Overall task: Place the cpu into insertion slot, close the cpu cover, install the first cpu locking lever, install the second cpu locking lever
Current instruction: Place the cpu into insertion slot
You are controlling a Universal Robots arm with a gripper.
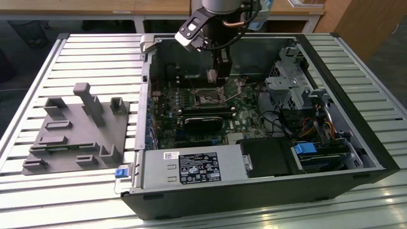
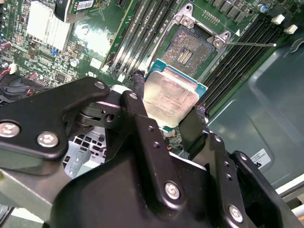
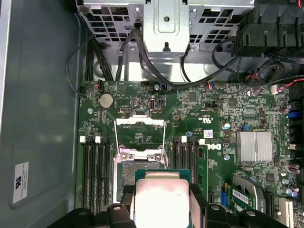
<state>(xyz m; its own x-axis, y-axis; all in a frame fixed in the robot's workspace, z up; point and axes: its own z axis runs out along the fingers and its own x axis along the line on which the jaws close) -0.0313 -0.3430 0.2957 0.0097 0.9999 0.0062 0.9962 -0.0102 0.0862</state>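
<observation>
Second wrist view, one cpu (image 2: 172, 102) in hand (image 2: 169, 97), one slot (image 2: 189, 47)

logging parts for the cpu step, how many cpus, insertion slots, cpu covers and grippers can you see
cpu: 1
insertion slot: 1
cpu cover: 1
gripper: 1
total: 4

You see an open case (image 1: 376, 149) lying on a slatted table (image 1: 83, 52); a grey fixture (image 1: 76, 133) sits on the slats at the exterior view's left, just beside the case; a labelled power supply (image 1: 190, 168) fills the near corner, a blue tab (image 1: 121, 172) at its end; your drive cage (image 1: 289, 81) stands at the exterior view's right, coloured cables (image 1: 318, 129) near it; in the first wrist view, a coin battery (image 3: 105, 99) lies near the memory slots (image 3: 95, 171), a finned heatsink (image 3: 255, 146) well apart.
</observation>
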